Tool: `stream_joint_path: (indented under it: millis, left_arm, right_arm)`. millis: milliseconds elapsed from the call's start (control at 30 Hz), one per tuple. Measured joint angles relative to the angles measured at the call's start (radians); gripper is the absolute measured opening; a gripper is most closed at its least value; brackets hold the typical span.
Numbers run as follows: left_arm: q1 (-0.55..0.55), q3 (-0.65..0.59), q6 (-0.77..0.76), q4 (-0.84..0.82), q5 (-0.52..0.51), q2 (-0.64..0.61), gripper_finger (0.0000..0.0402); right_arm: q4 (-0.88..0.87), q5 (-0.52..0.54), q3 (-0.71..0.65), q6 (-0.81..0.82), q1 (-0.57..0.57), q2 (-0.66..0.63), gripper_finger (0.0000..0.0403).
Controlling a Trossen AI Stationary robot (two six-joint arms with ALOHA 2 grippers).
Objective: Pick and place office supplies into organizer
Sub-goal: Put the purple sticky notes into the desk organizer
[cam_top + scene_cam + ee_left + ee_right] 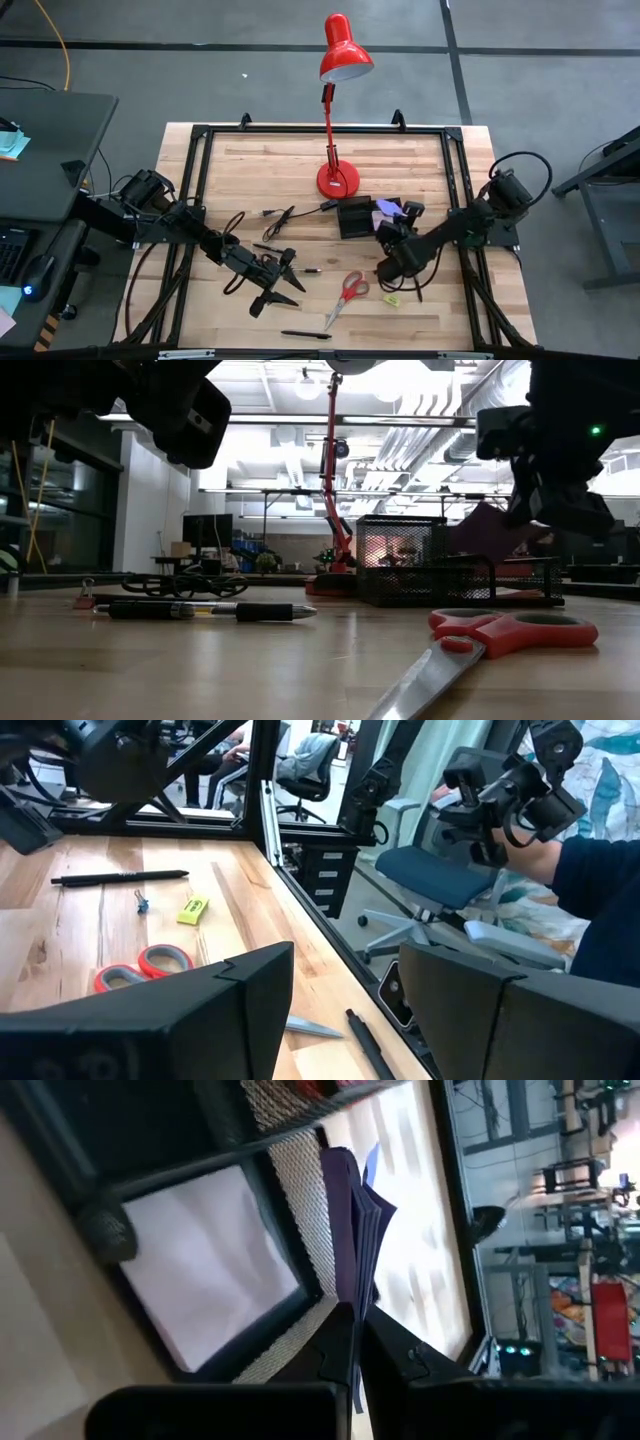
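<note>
Purple pad point(352, 1230): I see it pinched by its lower edge in my right gripper point(358, 1342). It stands on edge right next to the mesh wall of the organizer point(285, 1190). I cannot tell if it touches the wall.
Right gripper fingers: closed tight on the purple pad, with only the paper between them.
Right arm: it reaches in from the right side of the table point(300, 170), and its gripper point(398, 222) is at the right end of the organizer point(355, 216).
Organizer: a black mesh tray, sitting just in front of the round base of the red lamp point(338, 180). A pale pad lies flat in one of its boxes point(205, 1265).
Left gripper point(272, 285): it hangs over the front left part of the table. Its two fingers are partly open and hold nothing.
Scissors point(347, 296): red handles, flat on the wood near the front, between my two grippers.
Yellow-green piece point(391, 299): on the table, just right of the scissors.
Pens: one black pen point(305, 335) lies near the front edge. Another one point(205, 610) lies left of the scissors in the low view.
Black cable point(280, 218): loose on the wood, left of the organizer.
Person: I see an arm in a dark blue sleeve point(600, 900) past the table edge, in the left wrist view.
</note>
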Motion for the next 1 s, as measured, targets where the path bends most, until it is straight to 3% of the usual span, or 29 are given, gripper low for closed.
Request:
stream_joint_path:
  millis: [500,1000]
  left_arm:
    - [0.0,0.0,-0.012,0.0,0.0,0.0,0.0173]
    - [0.0,0.0,-0.026,-0.007,0.0,0.0,0.0173]
  right_arm:
    - [0.032,-0.078,0.0,-0.117,-0.038,0.0,0.0008]
    - [0.066,-0.063,0.0,-0.146,-0.038,0.0,0.0141]
